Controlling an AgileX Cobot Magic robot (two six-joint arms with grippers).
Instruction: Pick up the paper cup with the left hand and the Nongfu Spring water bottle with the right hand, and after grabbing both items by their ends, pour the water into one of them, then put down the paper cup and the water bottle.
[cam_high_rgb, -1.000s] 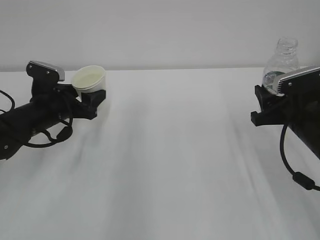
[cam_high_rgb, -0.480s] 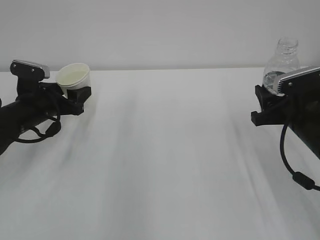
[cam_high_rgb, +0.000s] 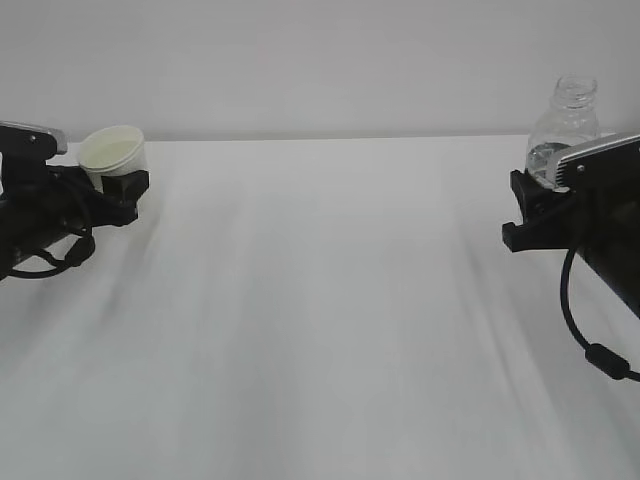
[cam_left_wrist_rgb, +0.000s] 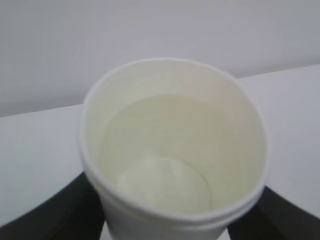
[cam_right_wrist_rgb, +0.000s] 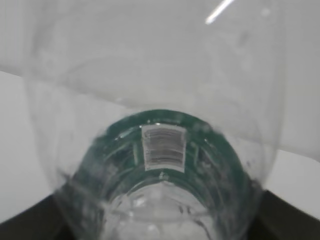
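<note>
The white paper cup (cam_high_rgb: 113, 152) is held upright at the far left, with my left gripper (cam_high_rgb: 116, 186) shut on its lower part. In the left wrist view the cup (cam_left_wrist_rgb: 175, 125) fills the lower middle of the frame. Its cream inside shows a faint level line of clear water (cam_left_wrist_rgb: 160, 150), and black fingers (cam_left_wrist_rgb: 55, 215) flank its base. At the far right, the Nongfu Spring water bottle (cam_high_rgb: 565, 122) stands upright and capless in my right gripper (cam_high_rgb: 538, 200), which is shut on its lower half. The right wrist view looks up the clear bottle (cam_right_wrist_rgb: 160, 75) past its green label (cam_right_wrist_rgb: 162, 145); whether water is left inside I cannot tell.
A white table (cam_high_rgb: 320, 320) stretches between the two arms, with a pale wall behind it. A black cable (cam_high_rgb: 585, 345) hangs in a loop under the right arm, near the table's right side.
My left arm has carried the paper cup leftward, to the left edge of the exterior view. The right arm and the bottle have not moved.
</note>
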